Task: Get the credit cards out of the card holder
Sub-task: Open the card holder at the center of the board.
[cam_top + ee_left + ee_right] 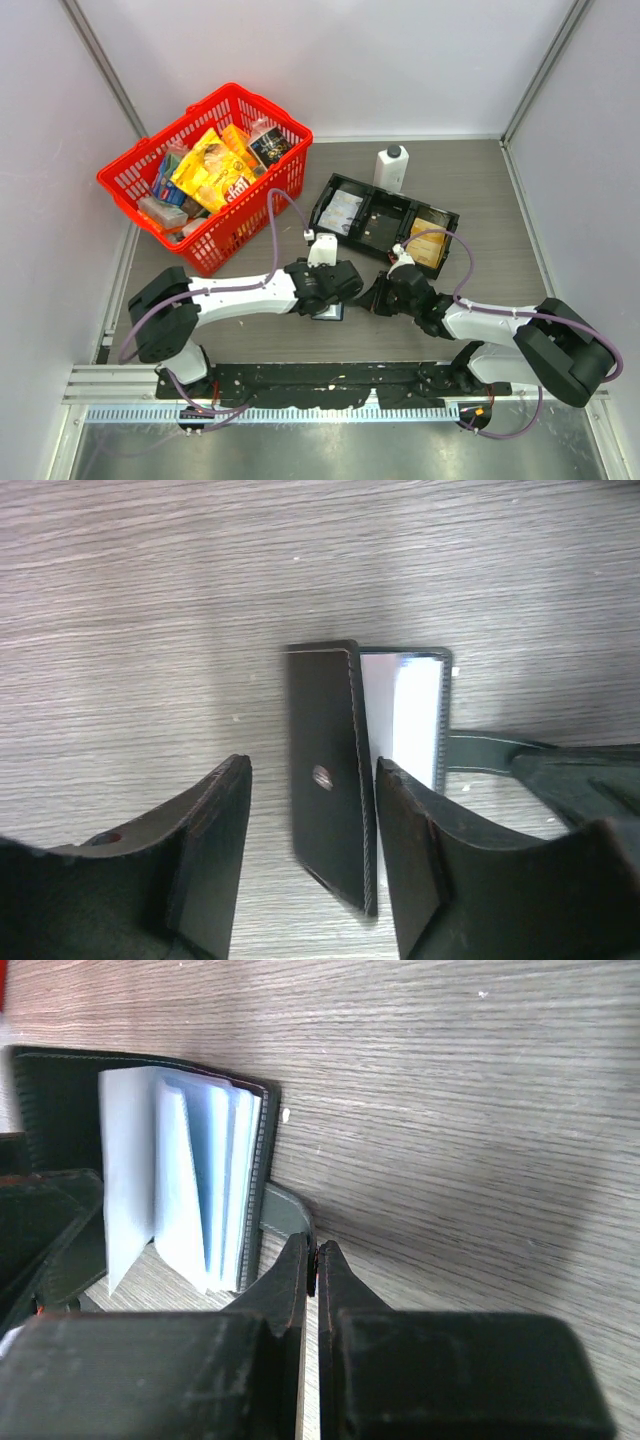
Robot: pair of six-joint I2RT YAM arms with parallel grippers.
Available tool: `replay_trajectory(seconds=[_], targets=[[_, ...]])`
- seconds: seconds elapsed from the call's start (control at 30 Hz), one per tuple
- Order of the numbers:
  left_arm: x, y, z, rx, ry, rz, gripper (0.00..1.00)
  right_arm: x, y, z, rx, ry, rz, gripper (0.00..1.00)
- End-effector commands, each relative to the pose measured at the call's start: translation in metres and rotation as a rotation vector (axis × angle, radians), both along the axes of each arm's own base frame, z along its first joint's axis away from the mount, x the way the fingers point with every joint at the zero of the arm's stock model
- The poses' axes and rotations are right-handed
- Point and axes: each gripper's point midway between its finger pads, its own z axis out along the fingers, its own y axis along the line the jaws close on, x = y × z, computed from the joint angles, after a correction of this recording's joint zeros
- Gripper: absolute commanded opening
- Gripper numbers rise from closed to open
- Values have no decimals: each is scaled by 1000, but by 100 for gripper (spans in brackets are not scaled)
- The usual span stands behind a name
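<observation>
Standing between left jaws: card holder.

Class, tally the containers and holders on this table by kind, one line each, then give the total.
red shopping basket: 1
black three-compartment tray: 1
white bottle: 1
black card holder: 1
total: 4

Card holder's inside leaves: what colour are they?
Light blue inside the card holder, clearest in the right wrist view.

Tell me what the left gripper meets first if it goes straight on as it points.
The left gripper would meet the black cover of the card holder, upright between its open fingers; the table seems close behind.
</observation>
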Motion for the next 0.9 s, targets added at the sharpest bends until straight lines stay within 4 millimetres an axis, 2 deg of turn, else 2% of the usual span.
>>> replay_trajectory(seconds=[0.0, 0.23, 0.37, 0.43, 0.5, 0.57, 0.6, 0.67, 0.73, 0.8, 0.87], targets=[[6, 25, 8, -14, -48, 70, 51, 11, -1, 7, -22, -28, -25, 1], [-3, 45, -12, -124, 12, 115, 26, 14, -3, 8, -42, -21, -35, 1], [-7, 54, -26, -162, 49, 137, 15, 15, -1, 13, -62, -17, -17, 2], [-8, 55, -27, -198, 52, 146, 7, 17, -1, 21, -74, -25, -7, 7], [-10, 50, -24, -243, 51, 139, 1, 20, -1, 33, -80, -43, -4, 16], [-11, 46, -22, -279, 54, 134, 0, 22, 1, 50, -74, -68, 4, 29], [-12, 45, -22, -288, 57, 133, 0, 21, 0, 52, -85, -67, 8, 35], [-14, 42, -21, -316, 65, 130, 0, 23, 3, 69, -75, -87, 17, 43], [-15, 39, -23, -336, 74, 129, 0, 22, 5, 83, -77, -102, 27, 45], [-16, 36, -25, -358, 82, 128, 0, 28, 8, 104, -60, -151, 5, 43], [-17, 34, -27, -369, 87, 130, 0, 29, 14, 114, -26, -177, 8, 40]])
